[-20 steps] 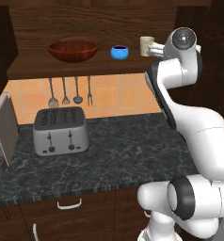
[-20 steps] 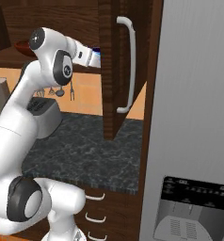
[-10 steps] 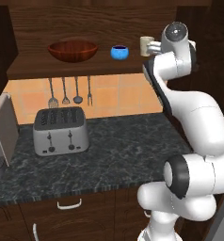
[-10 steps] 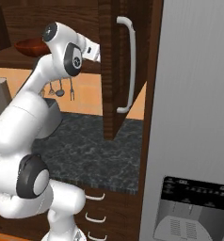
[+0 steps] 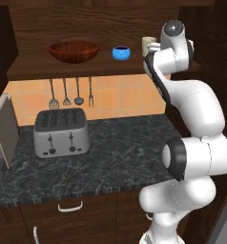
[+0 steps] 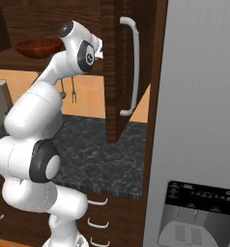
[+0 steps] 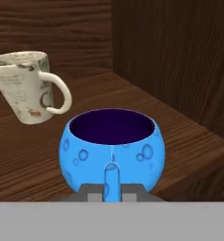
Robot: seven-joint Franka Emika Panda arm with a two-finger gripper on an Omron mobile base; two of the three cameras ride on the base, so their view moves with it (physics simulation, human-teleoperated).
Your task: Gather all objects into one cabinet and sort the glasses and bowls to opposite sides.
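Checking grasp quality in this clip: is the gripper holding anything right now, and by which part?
Yes. The gripper is shut on a blue round cup, its near handle between the two fingers. It sits over the cabinet shelf beside the cream mug.

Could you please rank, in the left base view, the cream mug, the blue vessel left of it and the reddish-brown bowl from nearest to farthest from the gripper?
1. Cream mug, beside the gripper.
2. Blue vessel, mid-shelf.
3. Reddish-brown bowl, far left.
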